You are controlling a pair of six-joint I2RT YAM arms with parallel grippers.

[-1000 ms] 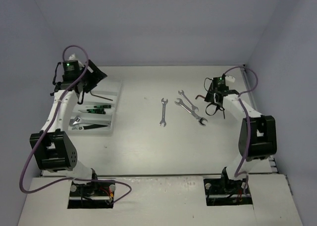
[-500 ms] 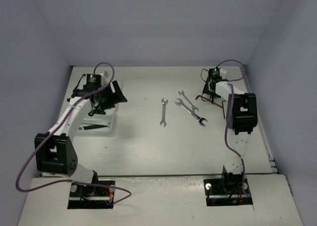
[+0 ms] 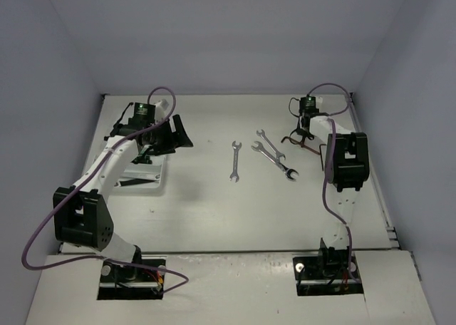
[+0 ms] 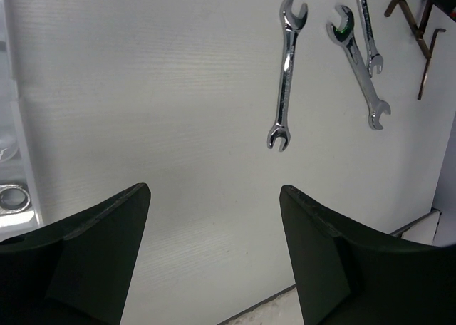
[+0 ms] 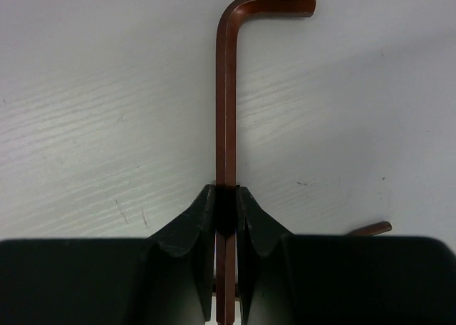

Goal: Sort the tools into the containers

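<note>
A white table (image 3: 206, 197) is enclosed on three sides by plain pale lavender walls (image 3: 228, 47); its surface is matte and faintly scuffed.

At the far left a white tray (image 3: 152, 180) is seen resting on the table, with a black-handled tool (image 3: 132, 183) laid in its nearest compartment. The rest of the tray is hidden by the left arm.

The left gripper (image 4: 214, 193) is held above bare table just right of the tray. Its jaws are spread wide and nothing is held between them.

Near the middle of the table a single silver wrench (image 3: 234, 161) is laid flat, well apart from the tray. Just to its right a pair of silver wrenches (image 3: 274, 160) is laid close together, and they appear to overlap.

At the far right, near the back wall, the right gripper (image 5: 226, 204) is closed tightly on the long arm of a red-brown hex key (image 5: 225, 90), whose short bend is turned to the right in the wrist view. Whether the key is lifted off the surface cannot be told. The tip of a second hex key (image 5: 370, 229) is seen on the table just beside the fingers.
</note>
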